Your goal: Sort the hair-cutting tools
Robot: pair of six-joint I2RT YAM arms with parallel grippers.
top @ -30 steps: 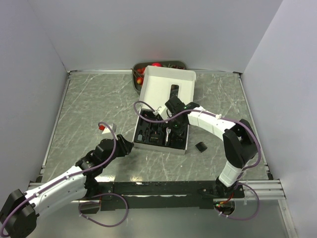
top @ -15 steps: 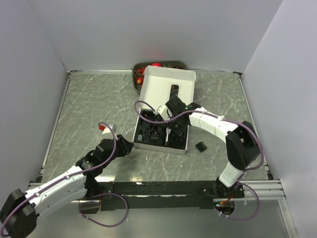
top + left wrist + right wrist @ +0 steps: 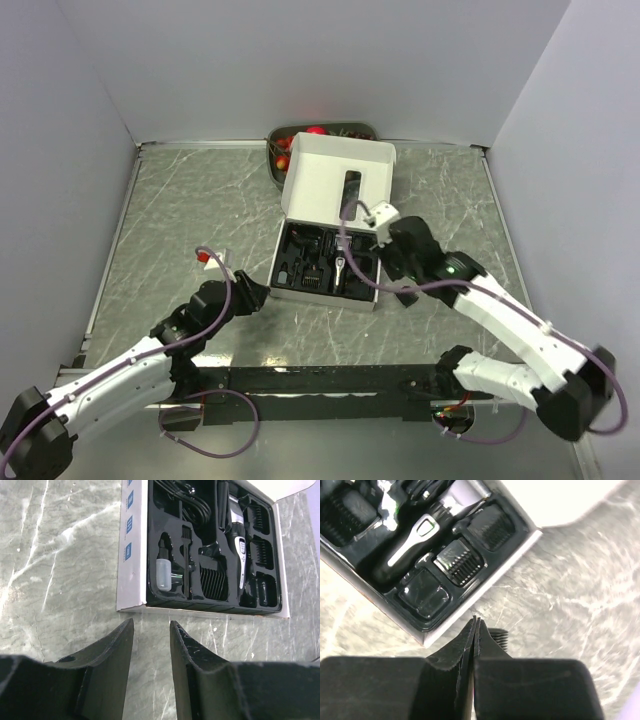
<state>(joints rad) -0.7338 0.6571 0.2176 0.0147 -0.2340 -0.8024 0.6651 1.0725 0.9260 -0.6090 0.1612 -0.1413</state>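
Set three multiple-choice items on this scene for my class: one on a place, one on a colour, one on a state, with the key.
1. The loose comb guard lies: A) inside the white box; B) on the table beside the box; C) on the box's lid.
2. The hair clipper is: A) red; B) white; C) black and silver.
3. The right gripper is: A) shut, empty; B) wide open; C) shut on the clipper.
Key: B, it lies on marble outside the box wall; C, dark body, silver front; A, fingers meet with nothing between.
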